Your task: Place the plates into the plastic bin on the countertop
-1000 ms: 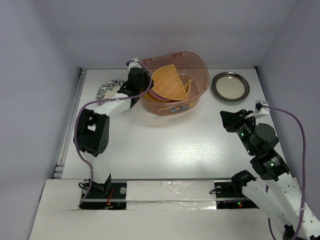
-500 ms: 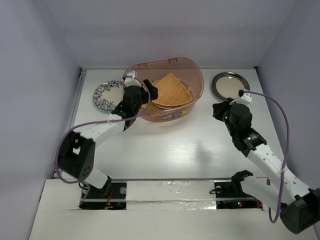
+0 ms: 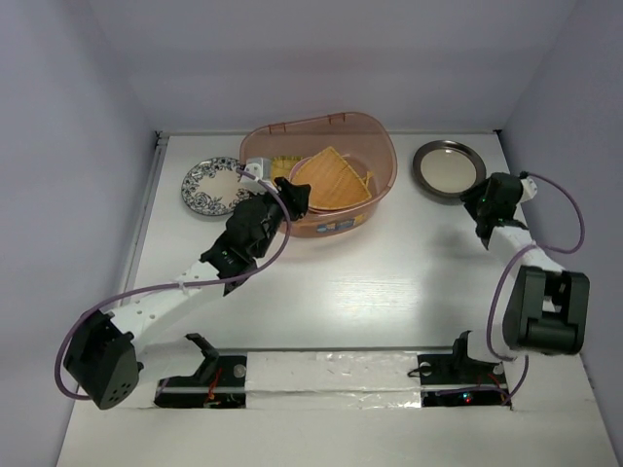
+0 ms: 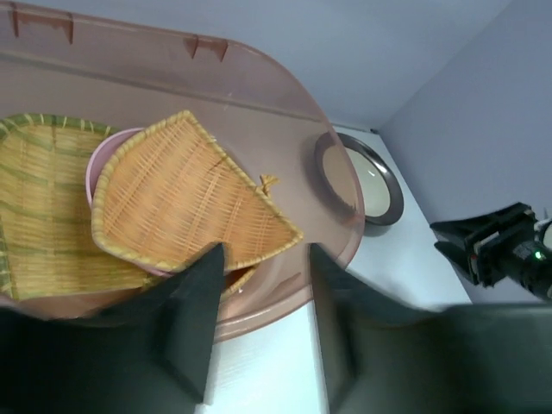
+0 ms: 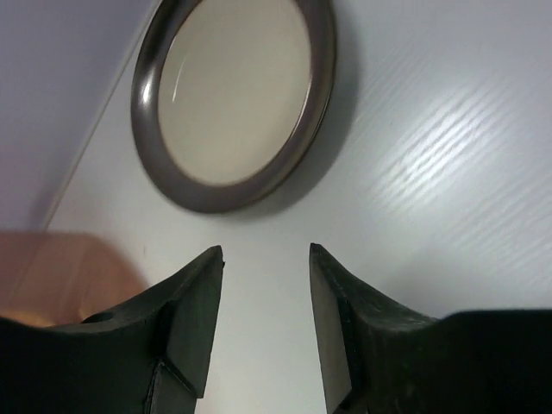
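Left wrist view: our left gripper (image 4: 263, 259) is partly open and empty at the bin's (image 4: 259, 73) near rim. Our right gripper (image 5: 265, 259), also open and empty, faces the silver plate (image 5: 233, 95). Woven plates (image 4: 181, 198) lie in the bin; we judge the silver plate and the patterned plate (image 3: 209, 181) on the countertop (image 3: 389, 282) are left to do.

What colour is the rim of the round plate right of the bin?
The plate has a dark, metallic rim; clearest in the right wrist view.

Pale lilac walls (image 3: 321, 58), taped front strip (image 3: 331, 368)

Translucent plastic bin (image 3: 331, 146), woven fan-shaped plate (image 4: 185, 203)
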`<action>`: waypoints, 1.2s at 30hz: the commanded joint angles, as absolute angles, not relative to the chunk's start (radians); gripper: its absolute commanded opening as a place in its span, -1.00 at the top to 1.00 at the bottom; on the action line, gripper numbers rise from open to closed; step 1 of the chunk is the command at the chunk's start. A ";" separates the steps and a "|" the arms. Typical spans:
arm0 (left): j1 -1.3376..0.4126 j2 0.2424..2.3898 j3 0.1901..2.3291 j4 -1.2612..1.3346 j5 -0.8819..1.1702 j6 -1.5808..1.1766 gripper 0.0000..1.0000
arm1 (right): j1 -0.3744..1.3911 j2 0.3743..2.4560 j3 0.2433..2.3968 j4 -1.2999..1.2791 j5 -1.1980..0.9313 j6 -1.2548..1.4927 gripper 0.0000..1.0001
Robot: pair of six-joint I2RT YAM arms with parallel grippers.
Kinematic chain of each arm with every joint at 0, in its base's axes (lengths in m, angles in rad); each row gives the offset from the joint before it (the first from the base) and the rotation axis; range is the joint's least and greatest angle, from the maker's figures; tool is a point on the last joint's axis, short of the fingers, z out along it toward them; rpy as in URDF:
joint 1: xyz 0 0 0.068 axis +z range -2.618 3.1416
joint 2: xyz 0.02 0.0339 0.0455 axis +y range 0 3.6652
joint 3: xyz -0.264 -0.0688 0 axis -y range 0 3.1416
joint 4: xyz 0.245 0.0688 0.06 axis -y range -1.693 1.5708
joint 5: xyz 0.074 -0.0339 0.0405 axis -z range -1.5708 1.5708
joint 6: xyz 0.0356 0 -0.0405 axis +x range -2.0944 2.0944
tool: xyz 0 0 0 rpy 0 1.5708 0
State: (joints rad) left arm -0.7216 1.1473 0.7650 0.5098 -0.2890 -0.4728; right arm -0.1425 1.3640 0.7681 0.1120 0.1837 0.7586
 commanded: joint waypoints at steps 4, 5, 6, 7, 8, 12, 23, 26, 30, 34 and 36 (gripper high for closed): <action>-0.719 1.039 0.719 0.436 -0.284 -0.472 0.58 | -0.279 1.572 0.978 0.077 0.037 0.836 -0.05; -0.719 1.005 0.718 0.422 -0.275 -0.469 0.59 | -0.288 1.600 0.997 0.065 0.008 0.847 -0.05; -0.719 0.987 0.719 0.387 -0.269 -0.463 0.59 | -0.297 1.627 1.012 0.060 -0.024 0.857 -0.05; -0.719 0.967 0.721 0.370 -0.261 -0.447 0.59 | -0.313 1.672 1.028 0.051 -0.038 0.888 -0.05; -0.719 0.927 0.722 0.341 -0.267 -0.437 0.57 | -0.313 1.690 1.054 0.051 -0.078 0.903 -0.05; -0.719 0.844 0.686 0.357 -0.284 -0.437 0.53 | -0.313 1.758 1.106 0.037 -0.127 0.977 -0.06; -0.729 0.830 0.657 0.374 -0.287 -0.430 0.46 | -0.313 1.902 1.184 -0.046 -0.138 1.085 -0.08; -0.729 0.825 0.655 0.377 -0.284 -0.428 0.46 | -0.302 1.927 1.241 -0.113 -0.114 1.086 -0.06; -0.729 0.812 0.649 0.385 -0.288 -0.428 0.45 | -0.293 1.970 1.336 -0.230 -0.071 1.095 0.07; -0.729 0.790 0.637 0.383 -0.314 -0.426 0.45 | -0.250 2.006 1.422 -0.334 -0.005 1.101 0.13; -0.729 0.775 0.626 0.384 -0.330 -0.422 0.45 | -0.239 2.032 1.480 -0.396 0.046 1.103 0.22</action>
State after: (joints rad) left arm -0.7250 0.8104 0.6426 0.3344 -0.2977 -0.4416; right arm -0.2668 2.0140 1.3975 -0.2855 -0.0319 1.0832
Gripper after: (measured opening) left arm 0.273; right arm 0.400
